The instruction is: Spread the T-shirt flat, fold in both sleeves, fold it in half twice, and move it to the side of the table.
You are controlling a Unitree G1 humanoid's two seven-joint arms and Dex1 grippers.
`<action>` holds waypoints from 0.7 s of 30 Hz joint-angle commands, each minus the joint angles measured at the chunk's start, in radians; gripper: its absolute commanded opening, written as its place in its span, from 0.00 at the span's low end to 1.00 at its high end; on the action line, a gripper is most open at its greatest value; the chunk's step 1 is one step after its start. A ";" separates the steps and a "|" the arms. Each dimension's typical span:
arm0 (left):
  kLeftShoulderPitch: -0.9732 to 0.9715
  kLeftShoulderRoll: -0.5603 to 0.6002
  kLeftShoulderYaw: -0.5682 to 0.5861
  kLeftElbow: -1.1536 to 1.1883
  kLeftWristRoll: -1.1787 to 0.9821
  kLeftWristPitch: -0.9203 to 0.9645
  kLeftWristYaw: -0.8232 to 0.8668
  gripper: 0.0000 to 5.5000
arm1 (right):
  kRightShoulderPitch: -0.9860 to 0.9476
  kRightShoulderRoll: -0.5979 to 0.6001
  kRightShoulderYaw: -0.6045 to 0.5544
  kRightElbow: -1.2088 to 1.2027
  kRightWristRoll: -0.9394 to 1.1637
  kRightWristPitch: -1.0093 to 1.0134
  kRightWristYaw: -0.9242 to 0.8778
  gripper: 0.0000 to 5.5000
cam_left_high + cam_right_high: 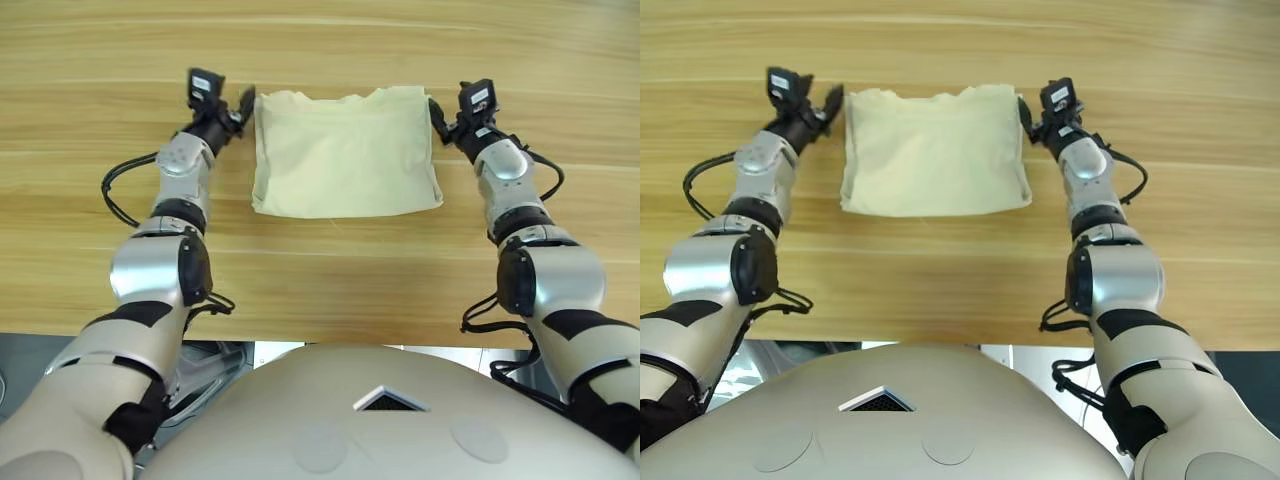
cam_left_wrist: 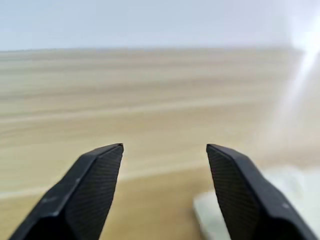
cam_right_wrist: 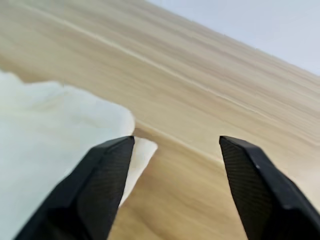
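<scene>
Cream folded T-shirt (image 1: 345, 155) flat on wooden counter (image 1: 320, 40). At its 10 o'clock left claw (image 1: 243, 103), at 2 o'clock right claw (image 1: 436, 115), both spread apart, empty.

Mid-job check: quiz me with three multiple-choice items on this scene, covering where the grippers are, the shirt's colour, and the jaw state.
1. Where are the left gripper and right gripper relative to the T-shirt?
A) both over its middle
B) one beside each far corner
C) both at the table's near edge

2. What colour is the T-shirt?
A) pale yellow
B) dark blue
C) red

3. How are the grippers?
A) both shut on cloth
B) both open
C) left shut, right open

Answers:
1. B, the head views show one gripper on each side at the far corners.
2. A, pale yellow cloth on the wooden table.
3. B, both wrist views show the fingers apart.
</scene>
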 commanded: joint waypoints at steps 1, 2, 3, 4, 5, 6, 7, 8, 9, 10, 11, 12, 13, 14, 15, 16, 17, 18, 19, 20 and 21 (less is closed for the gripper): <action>-0.045 -0.014 0.145 -0.028 -0.160 -0.009 -0.162 0.62 | 0.003 -0.019 -0.036 -0.009 0.030 -0.022 0.027 0.70; -0.052 -0.015 0.186 -0.034 -0.207 0.003 -0.203 0.62 | 0.007 -0.024 -0.048 -0.014 0.040 -0.034 0.037 0.72; -0.058 -0.016 0.223 -0.039 -0.250 0.019 -0.244 0.62 | 0.010 -0.029 -0.057 -0.018 0.048 -0.046 0.046 0.75; -0.054 -0.020 0.245 -0.055 -0.287 0.022 -0.322 0.62 | 0.020 -0.036 -0.060 -0.029 0.053 -0.071 0.067 0.78; -0.043 -0.027 0.248 -0.075 -0.307 0.010 -0.405 0.62 | 0.031 -0.043 -0.058 -0.039 0.054 -0.098 0.093 0.80; -0.018 -0.043 0.235 -0.112 -0.320 -0.010 -0.520 0.62 | 0.050 -0.055 -0.039 -0.057 0.038 -0.139 0.125 0.84; 0.010 -0.058 0.215 -0.149 -0.325 -0.031 -0.623 0.62 | 0.071 -0.069 -0.016 -0.075 0.016 -0.181 0.155 0.88; 0.051 -0.074 0.179 -0.194 -0.315 -0.076 -0.715 0.62 | 0.098 -0.091 0.018 -0.098 -0.016 -0.224 0.182 0.90; 0.086 -0.086 0.149 -0.229 -0.305 -0.110 -0.787 0.62 | 0.121 -0.111 0.050 -0.116 -0.050 -0.258 0.194 0.95; 0.129 -0.095 0.113 -0.265 -0.286 -0.149 -0.845 0.62 | 0.145 -0.139 0.093 -0.131 -0.101 -0.286 0.191 0.98; 0.171 -0.103 0.079 -0.294 -0.266 -0.188 -0.883 0.62 | 0.172 -0.170 0.139 -0.143 -0.156 -0.306 0.190 0.98; 0.204 -0.108 0.053 -0.314 -0.250 -0.223 -0.901 0.62 | 0.196 -0.195 0.176 -0.150 -0.201 -0.318 0.188 0.98; 0.227 -0.112 0.035 -0.328 -0.237 -0.249 -0.906 0.62 | 0.216 -0.216 0.204 -0.155 -0.235 -0.326 0.187 0.98; 0.244 -0.118 0.021 -0.339 -0.232 -0.268 -0.905 0.62 | 0.239 -0.238 0.229 -0.159 -0.265 -0.329 0.180 0.98; 0.259 -0.122 0.009 -0.349 -0.226 -0.285 -0.901 0.62 | 0.267 -0.262 0.251 -0.166 -0.287 -0.337 0.173 0.98; 0.268 -0.125 -0.001 -0.355 -0.224 -0.294 -0.896 0.62 | 0.289 -0.281 0.267 -0.172 -0.300 -0.343 0.170 0.98; 0.276 -0.127 -0.009 -0.363 -0.225 -0.299 -0.892 0.62 | 0.314 -0.301 0.286 -0.181 -0.313 -0.352 0.166 0.98; 0.282 -0.126 -0.015 -0.369 -0.227 -0.302 -0.887 0.62 | 0.343 -0.324 0.305 -0.197 -0.323 -0.365 0.178 0.98; 0.287 -0.125 -0.018 -0.374 -0.229 -0.303 -0.882 0.62 | 0.368 -0.343 0.323 -0.212 -0.330 -0.379 0.192 0.98; 0.291 -0.124 -0.023 -0.378 -0.230 -0.304 -0.876 0.62 | 0.408 -0.368 0.339 -0.248 -0.319 -0.406 0.226 0.98; 0.295 -0.124 -0.030 -0.380 -0.228 -0.308 -0.868 0.62 | 0.466 -0.397 0.353 -0.317 -0.269 -0.443 0.284 0.98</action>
